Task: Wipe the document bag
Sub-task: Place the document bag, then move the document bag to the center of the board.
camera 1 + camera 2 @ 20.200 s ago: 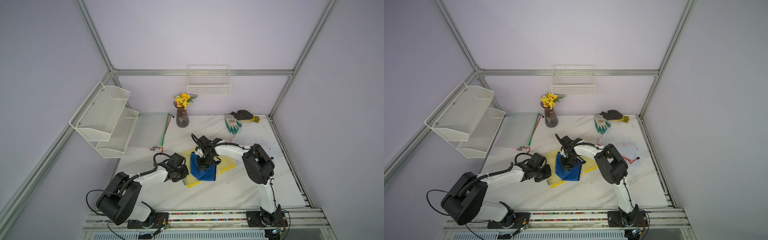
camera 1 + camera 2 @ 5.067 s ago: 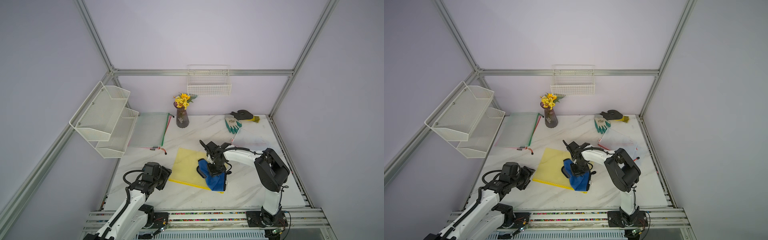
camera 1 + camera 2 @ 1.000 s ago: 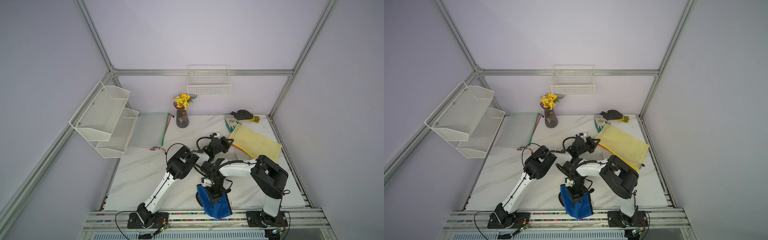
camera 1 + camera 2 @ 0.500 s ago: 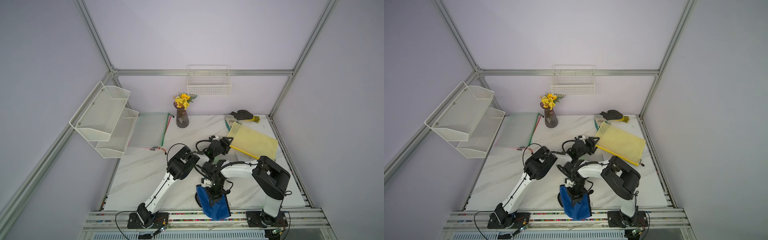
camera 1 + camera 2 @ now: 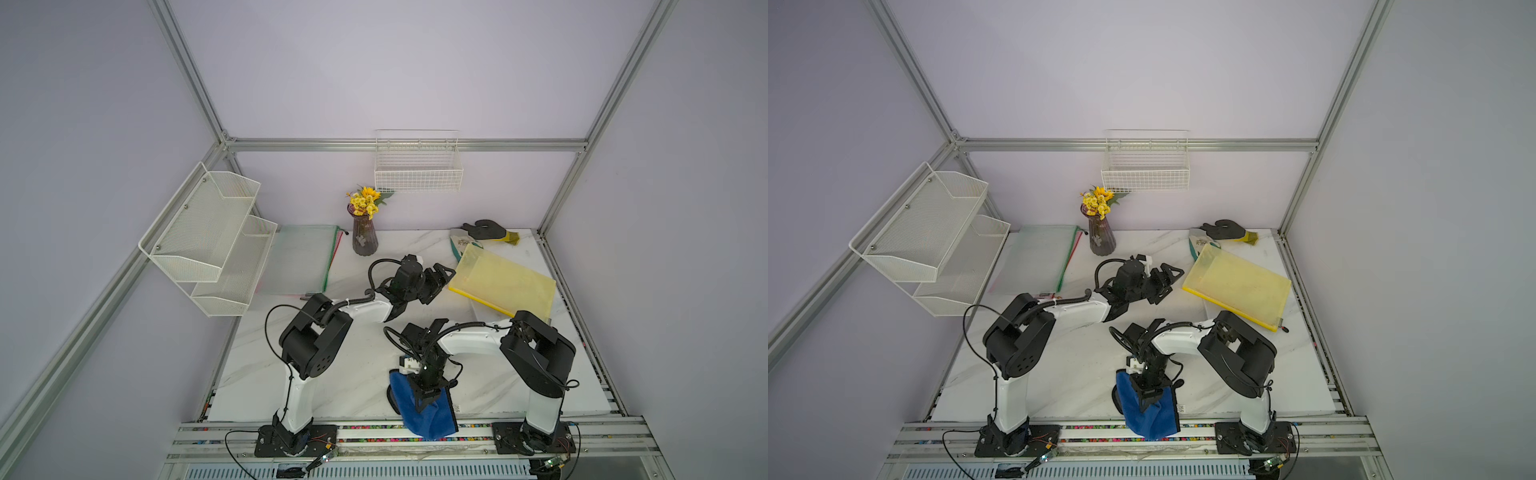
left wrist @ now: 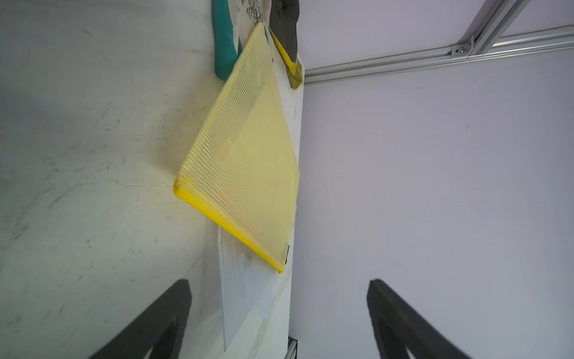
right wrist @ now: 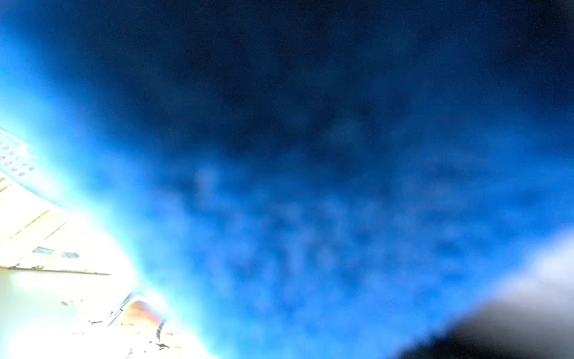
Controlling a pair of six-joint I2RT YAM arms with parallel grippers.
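The left fingers [image 5: 443, 272] stand spread wide around nothing, just short of the yellow mesh document bag [image 5: 503, 286]. That arm reaches low over the desk [image 5: 332, 374] from lower left to centre. The bag, a gridded plastic rectangle with a solid yellow edge, lies right of centre. At lower centre the right fingers [image 5: 428, 395] point down, pinched on a soft, folded blue cloth [image 5: 432, 417], the arm's elbow bent out to the right.

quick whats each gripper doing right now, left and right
Left gripper: open, empty, beside the yellow document bag.
Right gripper: shut on the blue cloth.
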